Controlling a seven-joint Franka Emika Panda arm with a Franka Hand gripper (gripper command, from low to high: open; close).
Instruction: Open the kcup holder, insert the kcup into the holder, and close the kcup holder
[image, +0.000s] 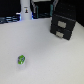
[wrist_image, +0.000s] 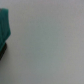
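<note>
The kcup holder (image: 63, 25) stands at the far side of the desk (image: 47, 57), toward the exterior view's right, turned so its two front panels face the open desk surface. Both panels sit flush; the tray appears closed, so the opening step looks not yet done. The kcup (image: 21, 60) lies alone on the near desk surface toward the exterior view's left, well apart from the holder. The robot arm's white base (image: 25, 11) stands at the far edge.

End effector: visible at the top centre of the exterior view. The wrist view shows only bare desk and a teal-green gripper finger at the picture's edge. Opening width cannot be told.
</note>
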